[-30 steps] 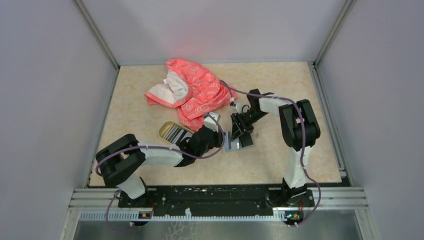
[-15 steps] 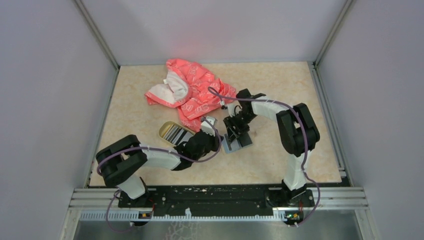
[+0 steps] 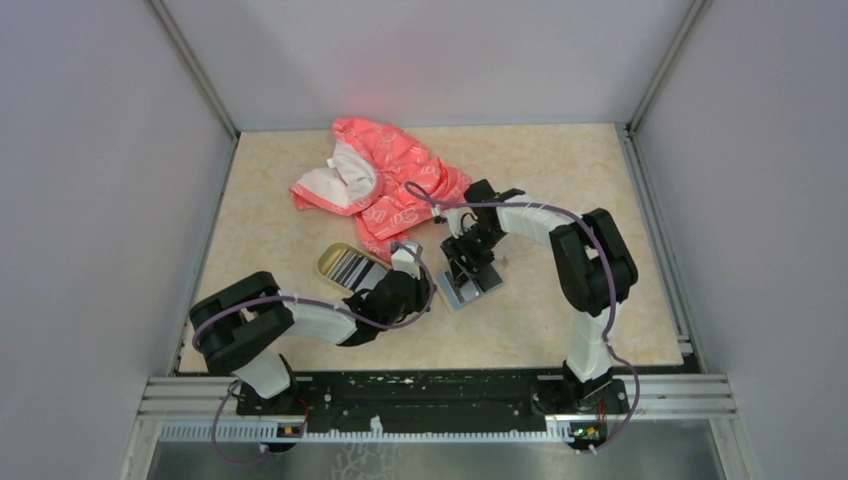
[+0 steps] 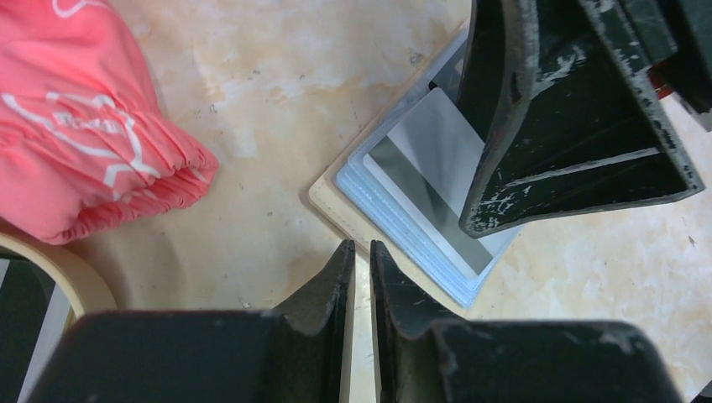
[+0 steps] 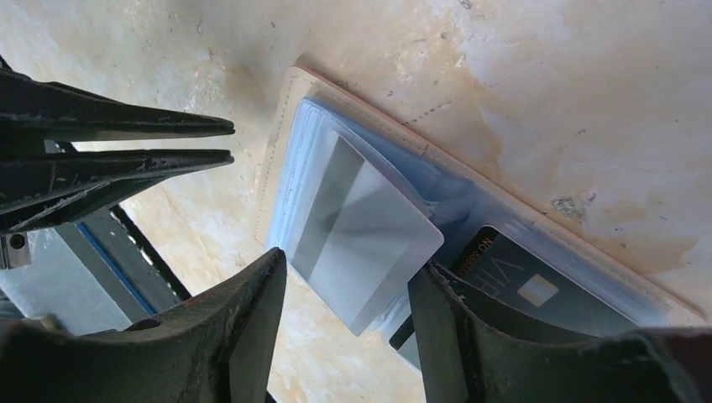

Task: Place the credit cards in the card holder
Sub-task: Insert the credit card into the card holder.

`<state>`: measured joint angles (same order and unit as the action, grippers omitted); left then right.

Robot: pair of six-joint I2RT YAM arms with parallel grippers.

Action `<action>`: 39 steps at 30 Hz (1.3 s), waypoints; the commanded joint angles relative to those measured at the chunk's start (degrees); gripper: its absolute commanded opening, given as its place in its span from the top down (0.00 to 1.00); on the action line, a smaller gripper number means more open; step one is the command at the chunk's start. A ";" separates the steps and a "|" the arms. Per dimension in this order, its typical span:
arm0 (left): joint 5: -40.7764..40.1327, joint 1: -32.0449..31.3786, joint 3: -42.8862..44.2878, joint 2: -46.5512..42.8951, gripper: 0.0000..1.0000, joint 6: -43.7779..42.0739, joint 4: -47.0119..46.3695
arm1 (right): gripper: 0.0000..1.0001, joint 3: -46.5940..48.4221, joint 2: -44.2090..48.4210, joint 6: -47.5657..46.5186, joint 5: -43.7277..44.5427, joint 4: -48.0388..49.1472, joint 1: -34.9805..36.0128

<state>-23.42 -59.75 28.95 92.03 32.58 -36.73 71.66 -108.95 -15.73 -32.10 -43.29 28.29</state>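
The card holder (image 3: 470,290) lies open mid-frame, a silver card (image 5: 361,243) half in its sleeve between the half-open right fingers (image 5: 252,311); gripped or not, I cannot tell. Best slide it flat while the near-shut, empty left fingers (image 4: 332,277) steady the holder.

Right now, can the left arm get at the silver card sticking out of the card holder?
Probably, but it's tight: the left gripper points at the card holder with bare table between, yet the right gripper straddles the silver card.
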 commanded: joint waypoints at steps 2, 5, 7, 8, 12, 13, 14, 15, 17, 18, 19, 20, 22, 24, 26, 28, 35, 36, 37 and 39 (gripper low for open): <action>2.38 0.03 -1.53 -1.86 0.83 3.60 0.51 | 0.43 -0.18 2.18 -3.73 3.55 1.65 1.59; 3.72 0.04 -2.81 -2.86 0.83 3.93 -0.58 | 0.42 -1.03 6.17 -4.06 6.04 3.19 1.59; 4.40 0.03 -3.68 -3.59 0.83 3.87 -1.32 | 0.42 -1.88 8.30 -4.35 7.02 4.18 1.59; 4.75 0.03 -3.98 -4.00 0.83 3.67 -1.76 | 0.42 -2.17 8.87 -4.54 7.24 4.45 1.60; 5.16 -0.02 -4.34 -5.09 0.83 3.47 -2.29 | 0.42 -2.39 9.55 -4.66 7.18 4.90 1.59; 5.33 -0.02 -4.41 -5.18 0.83 3.44 -2.36 | 0.42 -2.36 9.40 -4.64 6.81 4.75 1.54; 5.38 -0.06 -4.43 -5.18 0.83 3.42 -2.36 | 0.42 -2.32 9.16 -4.60 6.82 4.67 1.52; 5.40 0.03 -4.43 -5.27 0.83 3.39 -2.38 | 0.42 -2.31 9.20 -4.44 7.29 4.81 1.50; 5.43 0.07 -4.58 -5.19 0.83 3.58 -2.38 | 0.43 -2.63 9.76 -3.98 9.16 5.87 1.50; 5.28 -0.01 -4.60 -5.19 0.83 3.77 -2.42 | 0.46 -2.99 10.02 -3.62 10.42 6.63 1.50; 5.19 -0.02 -4.60 -5.07 0.83 3.95 -2.42 | 0.49 -3.57 10.22 -3.41 12.10 7.46 1.50; 5.07 -0.02 -4.54 -4.86 0.83 3.91 -2.46 | 0.54 -3.77 10.20 -3.16 13.16 7.96 1.50; 4.63 -0.01 -4.16 -4.46 0.84 4.09 -2.21 | 0.74 -3.91 9.73 -2.91 14.24 8.45 1.50; 4.21 0.00 -3.38 -3.83 0.84 4.04 -1.70 | 0.91 -3.78 9.05 -2.88 15.10 8.53 1.50; 3.84 -0.01 -2.09 -2.89 0.85 3.99 -0.50 | 0.96 -3.95 8.30 -2.86 16.38 8.64 1.50; 3.89 0.05 -0.94 -2.06 0.86 3.65 0.01 | 0.99 -3.92 7.30 -2.91 17.02 8.41 1.50; 3.84 -0.02 2.40 1.14 0.86 3.10 2.36 | 1.00 -3.83 4.67 -3.33 15.99 7.74 1.97; 3.67 0.02 2.61 1.56 0.86 3.03 2.58 | 1.00 -3.82 4.32 -3.34 15.66 7.65 2.09; 3.71 0.00 2.75 1.99 0.86 2.98 2.62 | 1.00 -3.78 3.93 -3.35 15.18 7.52 2.22; 3.64 0.03 2.83 2.64 0.86 3.03 2.63 | 1.00 -3.62 3.30 -3.48 14.52 7.22 2.67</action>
<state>-19.07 -59.75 30.46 92.99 36.16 -35.42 67.88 -103.77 -18.87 -17.04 -36.16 29.69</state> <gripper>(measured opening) 0.138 0.004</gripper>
